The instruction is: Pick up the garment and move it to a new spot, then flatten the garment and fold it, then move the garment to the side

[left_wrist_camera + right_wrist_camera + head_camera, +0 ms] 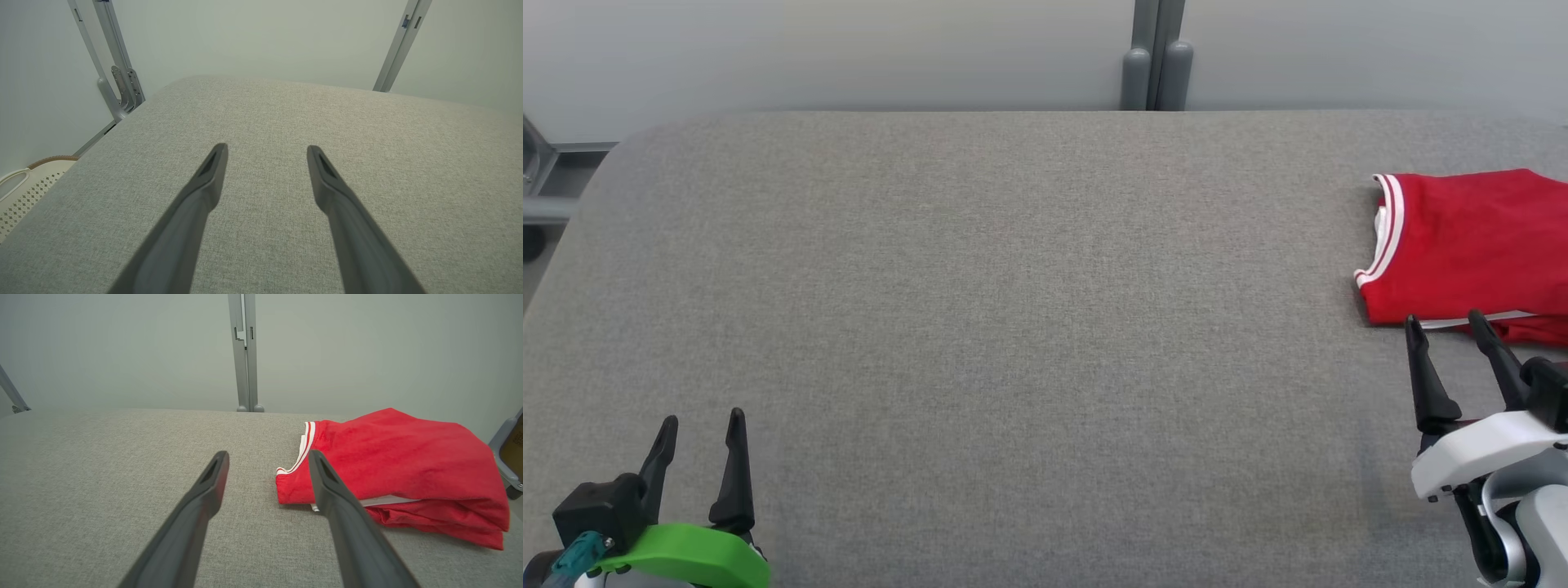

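A folded red fabric garment with white-striped trim [1470,245] lies at the far right of the grey cloth-covered table [1013,286], partly cut off by the head view's border. The right gripper [1445,318] is held up in the air short of its near edge, jaws spread and empty; neither fingertip touches the cloth. The left gripper [703,416], well apart at the near left, is likewise released and empty.
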Available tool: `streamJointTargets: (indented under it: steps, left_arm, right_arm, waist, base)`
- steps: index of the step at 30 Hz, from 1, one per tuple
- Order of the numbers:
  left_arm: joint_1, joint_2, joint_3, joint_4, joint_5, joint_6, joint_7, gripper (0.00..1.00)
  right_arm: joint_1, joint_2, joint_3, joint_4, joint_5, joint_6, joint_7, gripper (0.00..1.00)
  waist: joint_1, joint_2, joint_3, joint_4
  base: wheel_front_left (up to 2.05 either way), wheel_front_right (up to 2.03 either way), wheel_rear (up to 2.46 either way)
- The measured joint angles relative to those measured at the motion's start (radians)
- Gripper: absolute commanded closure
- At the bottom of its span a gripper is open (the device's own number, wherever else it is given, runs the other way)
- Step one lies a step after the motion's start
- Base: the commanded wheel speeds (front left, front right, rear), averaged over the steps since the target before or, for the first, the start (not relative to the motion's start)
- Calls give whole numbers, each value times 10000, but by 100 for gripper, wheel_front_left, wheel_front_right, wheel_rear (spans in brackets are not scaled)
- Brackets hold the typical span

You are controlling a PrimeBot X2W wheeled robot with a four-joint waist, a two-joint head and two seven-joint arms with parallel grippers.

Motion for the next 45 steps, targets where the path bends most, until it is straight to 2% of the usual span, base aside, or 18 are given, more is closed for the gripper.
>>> streamJointTargets:
  steps: [6, 13, 29, 45]
  left_arm:
    - [9, -184, -4, 102, 0, -2, -96, 0]
    - [18, -217, 8, 245, 0, -21, -100, 0]
    - [71, -226, 360, 635, -23, -155, -217, 0]
    - [328, -188, 594, 1018, -21, -391, -272, 0]
  right_arm:
    - [198, 180, 167, -297, -211, 8, -2, 0]
    - [505, 242, 171, -491, -261, 215, -31, 0]
    - [1097, 215, -541, -742, -334, 1310, -44, 0]
    - [1510, 422, -1611, -537, -451, 1515, -44, 0]
  waist:
    - [0, 0, -97, 196]
    - [0, 0, -95, 189]
    - [0, 0, -234, -206]
    - [0, 0, -405, -529]
  base:
    - [0, 0, 0]
    - [0, 0, 0]
    - [0, 0, 0]
    - [0, 0, 0]
